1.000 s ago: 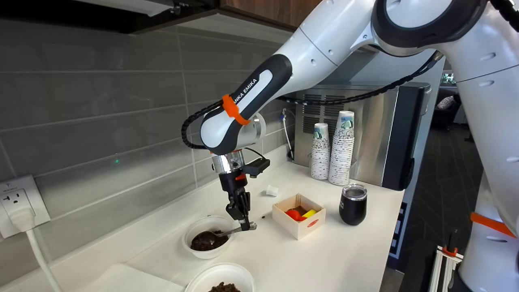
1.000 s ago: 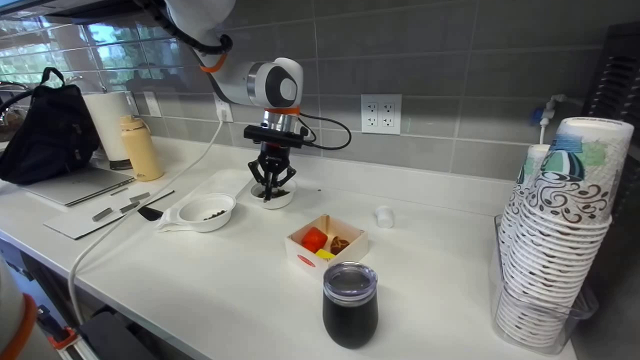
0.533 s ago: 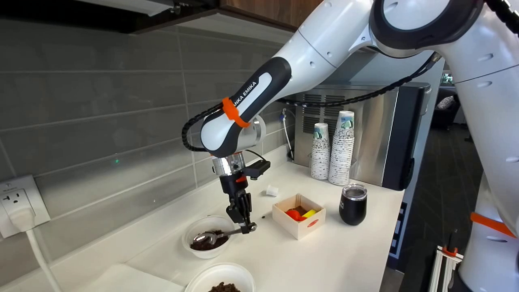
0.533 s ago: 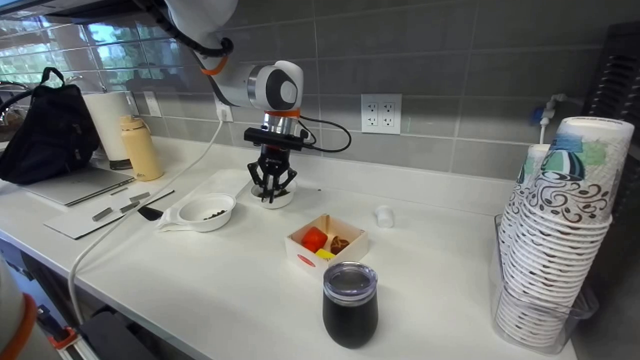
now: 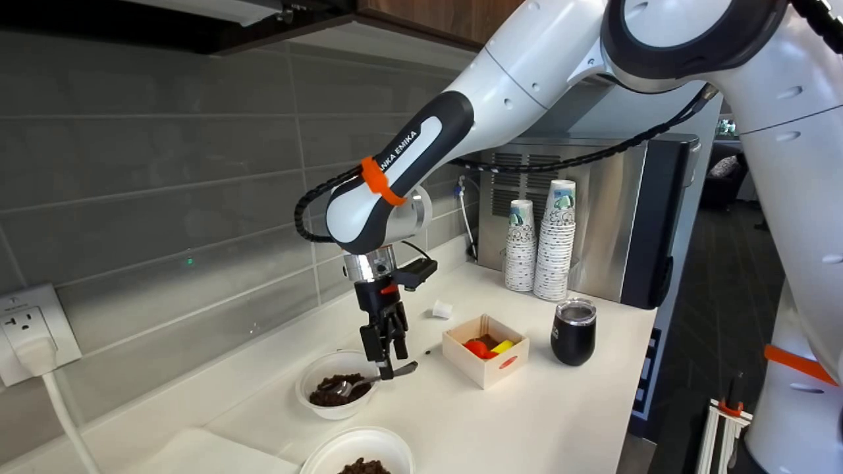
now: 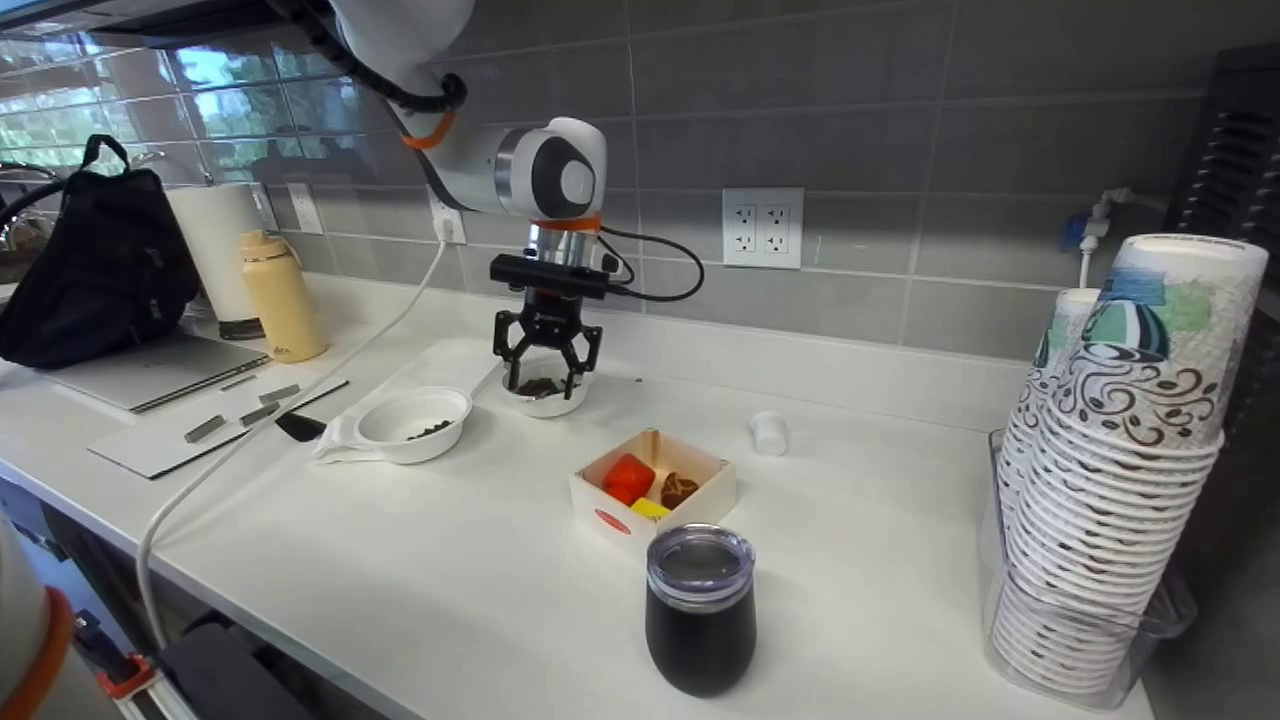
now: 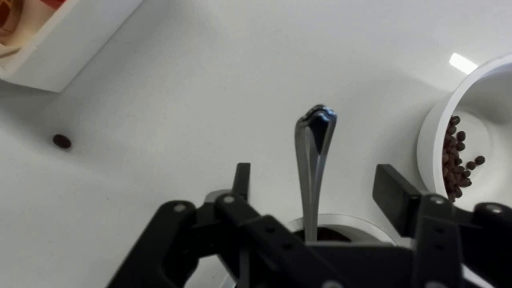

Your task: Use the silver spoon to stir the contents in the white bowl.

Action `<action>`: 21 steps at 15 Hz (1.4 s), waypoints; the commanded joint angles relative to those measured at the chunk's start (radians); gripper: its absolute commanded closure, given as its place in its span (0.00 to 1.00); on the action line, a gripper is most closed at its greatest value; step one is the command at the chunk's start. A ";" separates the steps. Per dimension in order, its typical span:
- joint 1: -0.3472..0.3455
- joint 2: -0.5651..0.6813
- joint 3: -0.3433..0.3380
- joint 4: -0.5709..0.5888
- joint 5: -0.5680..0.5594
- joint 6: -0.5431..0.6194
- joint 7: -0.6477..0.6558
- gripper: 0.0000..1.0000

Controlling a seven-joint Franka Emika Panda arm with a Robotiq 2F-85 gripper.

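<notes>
The silver spoon [image 5: 405, 370] leans over the rim of the white bowl [image 5: 334, 413], its head resting among dark brown bits and its handle sticking out. In the wrist view the spoon handle [image 7: 311, 176] stands between the spread fingers of my gripper [image 7: 316, 182], with a gap on either side. Both exterior views show the gripper [image 6: 542, 386] low at the bowl's edge, jaws wide apart. Most of the white bowl [image 7: 348, 221] is hidden behind the gripper in the wrist view, and so is the spoon's head.
Beside it stands another white bowl [image 6: 412, 452] with dark bits. A square box [image 5: 484, 372] holding red and yellow pieces and a black tumbler [image 6: 700, 630] are on the counter. Paper cup stacks [image 5: 554, 253] stand farther off. The tiled wall [image 5: 217, 276] rises close behind the bowl.
The jaws were shut on the spoon handle a second ago and have since spread apart, letting it go. The spoon has turned and settled in the bowl; the arm has hardly moved.
</notes>
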 commanded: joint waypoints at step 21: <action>0.019 -0.595 -0.014 -0.622 0.268 0.348 -0.019 0.00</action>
